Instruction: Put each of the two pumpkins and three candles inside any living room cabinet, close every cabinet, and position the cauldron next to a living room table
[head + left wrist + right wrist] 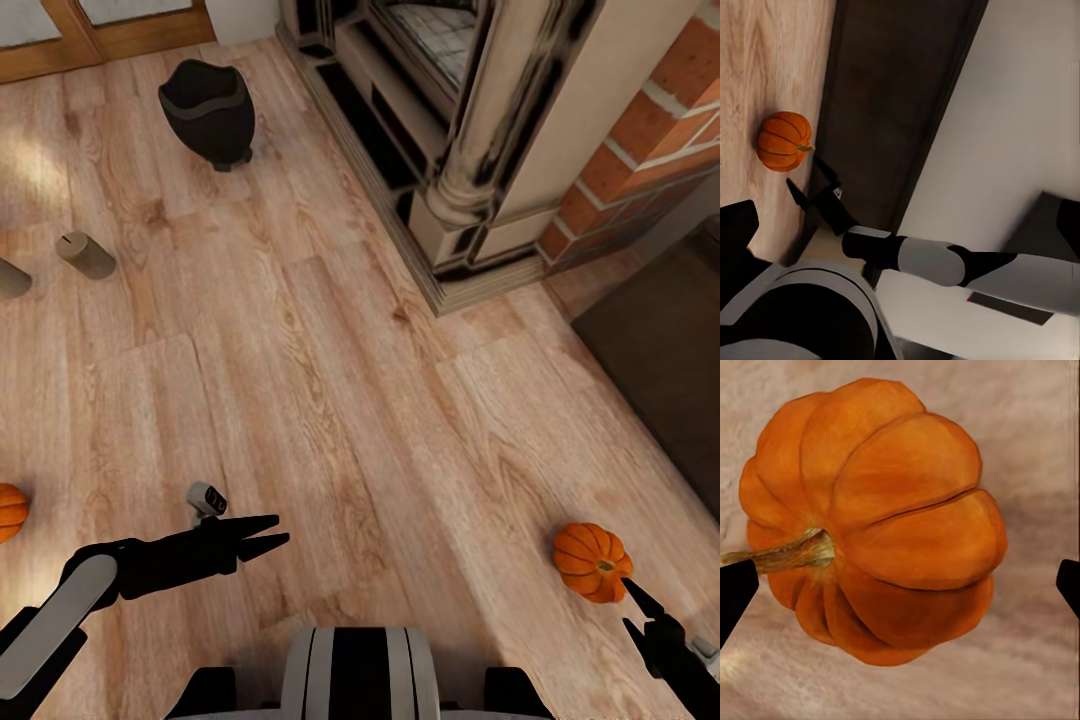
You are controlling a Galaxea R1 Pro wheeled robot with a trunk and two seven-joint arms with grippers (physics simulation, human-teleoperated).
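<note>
One orange pumpkin (pixel 592 560) lies on the wood floor at the lower right, just in front of my right gripper (pixel 630 605). That gripper (pixel 900 585) is open, and the pumpkin (pixel 881 521) lies just beyond its fingertips (pixel 735 589) without being touched. A second pumpkin (pixel 8 512) peeks in at the left edge. Two tan candles (pixel 85 254) (pixel 10 278) lie on the floor at far left. The black cauldron (pixel 205 110) stands at the back. The dark cabinet (pixel 660 360) is to the right. My left gripper (pixel 268 533) hovers open and empty. The table is out of view.
A stone fireplace (pixel 450 120) with a brick wall (pixel 650 150) fills the back right. The left wrist view shows the pumpkin (pixel 785 140), the right gripper (pixel 806 180) and the cabinet top (pixel 892 97) against a white wall (pixel 1020 112). Bare floor lies between the objects.
</note>
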